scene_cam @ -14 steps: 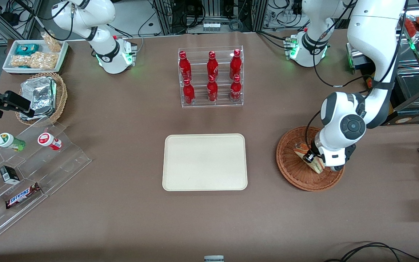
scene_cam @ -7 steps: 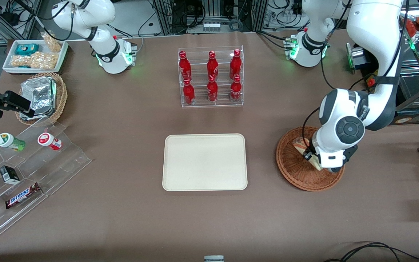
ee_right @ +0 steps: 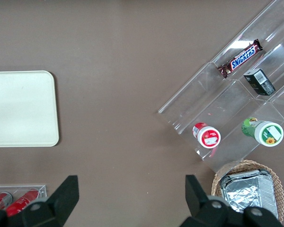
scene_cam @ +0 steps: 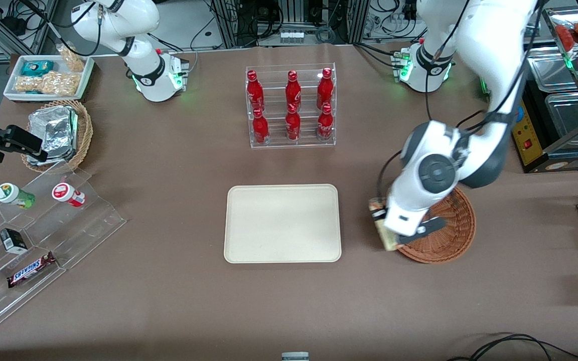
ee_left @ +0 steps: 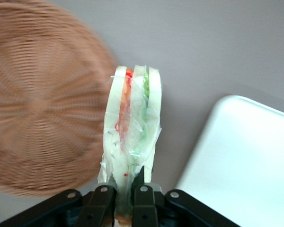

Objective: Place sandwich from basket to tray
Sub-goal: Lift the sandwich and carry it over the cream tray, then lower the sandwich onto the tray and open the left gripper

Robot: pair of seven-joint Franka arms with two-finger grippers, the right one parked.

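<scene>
The sandwich [scene_cam: 379,223], a wrapped wedge of pale bread with orange and green filling, hangs in the air over the basket's rim on the side toward the tray. My left gripper [scene_cam: 391,234] is shut on the sandwich's [ee_left: 132,123] thick end, one black finger [ee_left: 100,201] on each bread face. The round reddish-brown basket [scene_cam: 450,235] is below the arm, and no other item shows on its weave [ee_left: 38,104]. The cream-white tray [scene_cam: 282,223] lies flat on the brown table beside the basket, with nothing on it; one corner of the tray [ee_left: 246,161] shows close beside the sandwich.
A clear rack of red bottles [scene_cam: 291,108] stands farther from the front camera than the tray. Toward the parked arm's end are a stepped acrylic shelf with snacks [scene_cam: 43,225], a tan basket of foil packs [scene_cam: 60,133] and a small snack tray [scene_cam: 48,75].
My gripper has lifted the sandwich out of the middle of the basket and carried it sideways toward the tray, past the basket's rim.
</scene>
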